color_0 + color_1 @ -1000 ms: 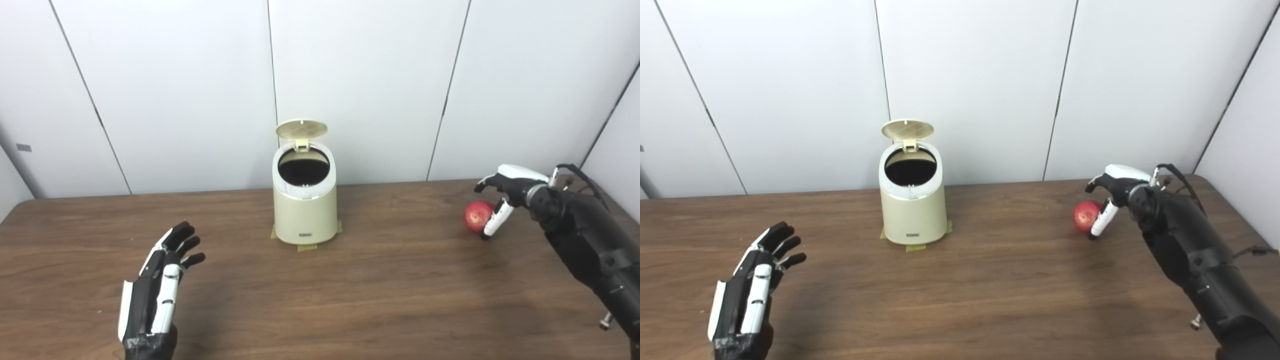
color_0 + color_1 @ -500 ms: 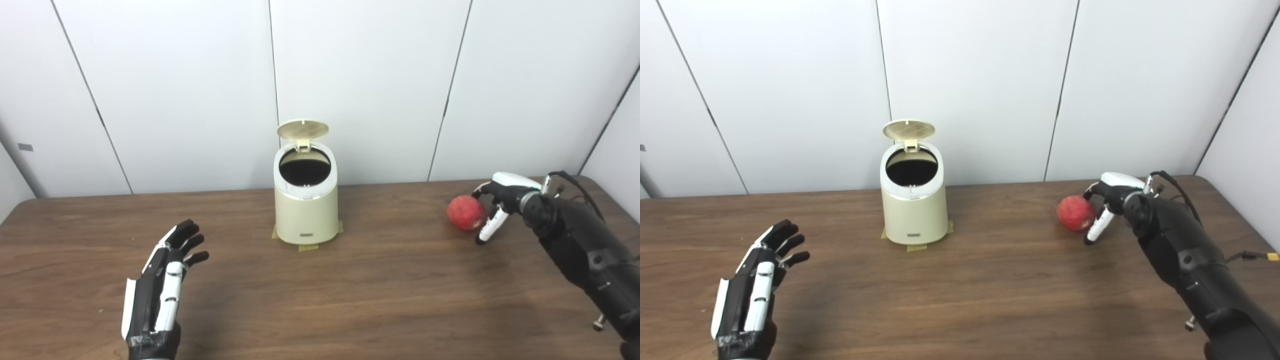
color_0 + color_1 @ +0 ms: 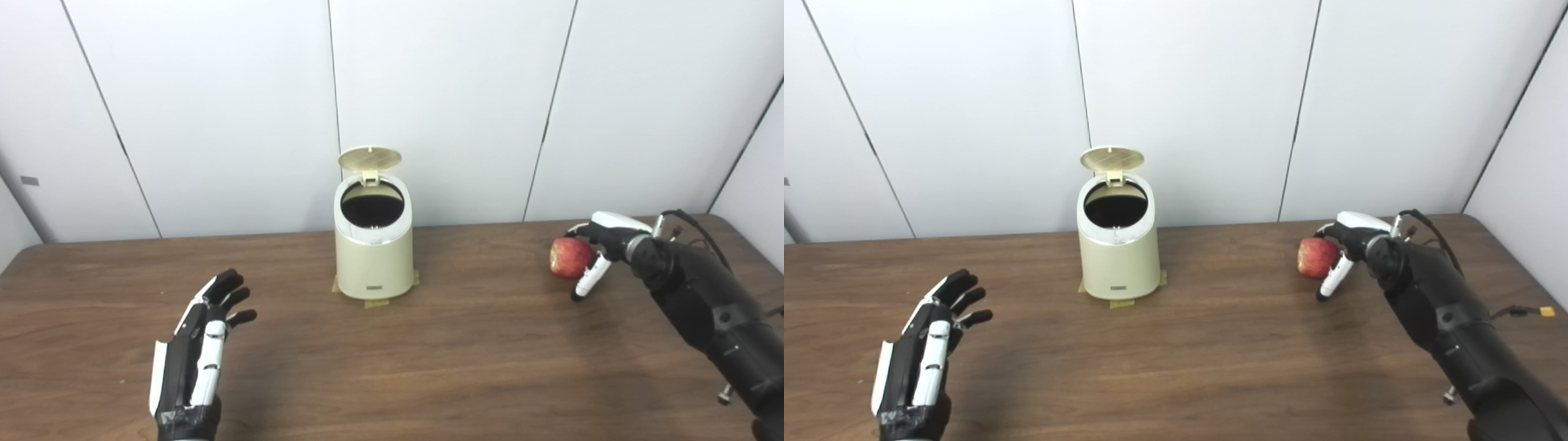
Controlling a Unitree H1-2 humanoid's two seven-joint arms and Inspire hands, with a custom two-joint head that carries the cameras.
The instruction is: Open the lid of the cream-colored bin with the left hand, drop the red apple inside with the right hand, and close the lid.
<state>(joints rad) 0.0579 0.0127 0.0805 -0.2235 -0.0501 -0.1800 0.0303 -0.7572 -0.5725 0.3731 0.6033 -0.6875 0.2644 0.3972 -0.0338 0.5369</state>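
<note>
The cream-colored bin [image 3: 373, 257] stands at the middle back of the table with its round lid [image 3: 370, 158] tipped up and the dark inside showing. Well to its right is the red apple [image 3: 567, 257], low at the table; whether it still rests on the wood I cannot tell. My right hand [image 3: 603, 242] is open at its right side, with fingers curled over its top and far side and the thumb [image 3: 1331, 278] down along its near right side. Near the front left, my left hand [image 3: 199, 346] hovers open with fingers spread, far from the bin.
The brown wooden table [image 3: 465, 349] ends at the white panelled wall behind the bin. Tan tape patches [image 3: 375, 302] mark the bin's base. A cable [image 3: 1528, 310] trails beside my right forearm near the table's right edge.
My right hand sank a little at the apple and opened slightly. The apple shifted a little left toward the bin and turned. My left hand barely moved, and the lid stayed up.
</note>
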